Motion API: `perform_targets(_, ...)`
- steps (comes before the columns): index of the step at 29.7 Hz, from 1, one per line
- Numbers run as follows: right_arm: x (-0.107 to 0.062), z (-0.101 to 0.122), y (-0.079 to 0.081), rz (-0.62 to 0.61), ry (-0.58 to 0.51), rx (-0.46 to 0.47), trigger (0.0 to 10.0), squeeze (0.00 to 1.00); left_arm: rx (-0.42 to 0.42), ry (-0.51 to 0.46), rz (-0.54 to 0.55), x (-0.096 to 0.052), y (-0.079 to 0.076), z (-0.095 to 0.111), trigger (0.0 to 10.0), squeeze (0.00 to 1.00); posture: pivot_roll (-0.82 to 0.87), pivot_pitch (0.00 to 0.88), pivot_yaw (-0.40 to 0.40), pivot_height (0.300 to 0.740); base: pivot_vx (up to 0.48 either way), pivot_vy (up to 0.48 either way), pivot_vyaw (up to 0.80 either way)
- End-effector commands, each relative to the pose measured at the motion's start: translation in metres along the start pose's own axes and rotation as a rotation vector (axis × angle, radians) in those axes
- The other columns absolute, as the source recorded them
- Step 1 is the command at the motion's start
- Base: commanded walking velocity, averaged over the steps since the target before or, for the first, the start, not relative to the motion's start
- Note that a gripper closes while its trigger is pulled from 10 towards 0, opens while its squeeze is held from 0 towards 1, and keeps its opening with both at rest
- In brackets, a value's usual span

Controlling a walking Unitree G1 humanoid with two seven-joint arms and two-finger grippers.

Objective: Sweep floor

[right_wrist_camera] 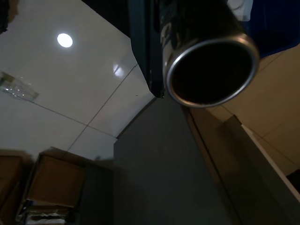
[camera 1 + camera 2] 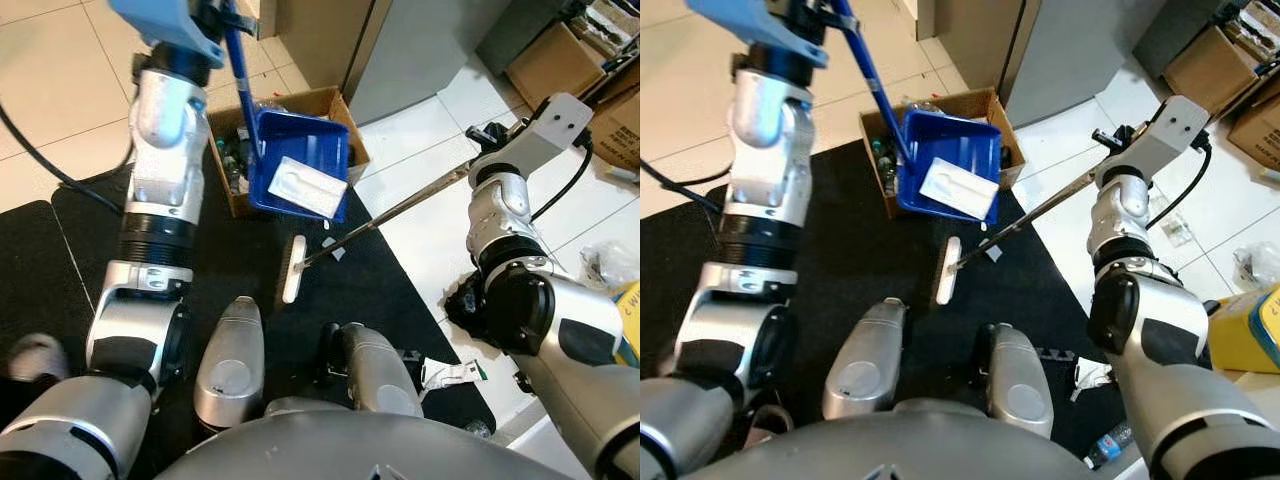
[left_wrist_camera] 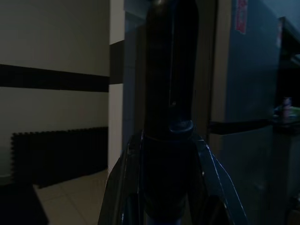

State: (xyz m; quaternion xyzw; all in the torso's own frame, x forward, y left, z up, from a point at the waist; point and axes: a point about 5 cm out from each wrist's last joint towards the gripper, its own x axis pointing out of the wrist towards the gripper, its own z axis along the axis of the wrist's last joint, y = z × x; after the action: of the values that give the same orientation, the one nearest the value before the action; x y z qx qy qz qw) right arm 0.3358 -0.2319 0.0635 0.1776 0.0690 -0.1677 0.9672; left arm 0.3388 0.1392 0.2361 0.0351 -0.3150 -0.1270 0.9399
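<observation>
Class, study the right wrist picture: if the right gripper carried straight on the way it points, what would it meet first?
Probably the grey cabinet ahead, past the broom handle's open metal end it seems to hold; a cardboard box sits off to the side. Depth is hard to judge.

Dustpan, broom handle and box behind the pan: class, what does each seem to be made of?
Dustpan: looks like moulded plastic, uniform glossy blue. Broom handle: probably metal, a thin silvery tube with a hollow shiny end. Box: cardboard, matte brown with thin folded walls.
</observation>
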Motion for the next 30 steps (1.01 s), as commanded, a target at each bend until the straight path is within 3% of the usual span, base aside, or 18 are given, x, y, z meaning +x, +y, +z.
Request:
perform_targets(1,0.000,0.003,-0.005,-0.018,-0.020,0.026,10.0,0.00,0.033,-0.055,-0.013,0.007,0.005,0.010,10.0,0.00,0.33,0.000,-0.086,0.740,0.000,0.000,0.00)
perform_targets(5,0.000,0.005,-0.006,-0.019,-0.037,0.028,10.0,0.00,0.121,-0.051,-0.030,0.011,0.020,0.009,10.0,0.00,0.33,0.000,-0.079,0.740,0.000,0.000,0.00)
perform_targets(7,0.000,0.005,-0.006,-0.019,-0.037,0.028,10.0,0.00,0.121,-0.051,-0.030,0.011,0.020,0.009,10.0,0.00,0.33,0.000,-0.079,0.740,0.000,0.000,0.00)
perform_targets(14,-0.003,0.004,-0.013,-0.030,-0.055,0.030,10.0,0.00,0.267,-0.083,-0.014,0.025,0.044,0.018,10.0,0.00,0.30,0.000,-0.062,0.740,0.000,0.000,0.00)
perform_targets(19,-0.003,0.004,-0.015,-0.030,-0.060,0.030,10.0,0.00,0.319,-0.106,-0.031,0.031,0.046,0.021,10.0,0.00,0.29,0.000,-0.062,0.740,0.000,0.000,0.00)
perform_targets(30,-0.004,0.006,-0.021,-0.034,-0.080,0.017,10.0,0.00,0.461,-0.138,-0.149,0.043,0.031,0.016,10.0,0.00,0.27,0.000,-0.060,0.740,0.000,0.000,0.00)
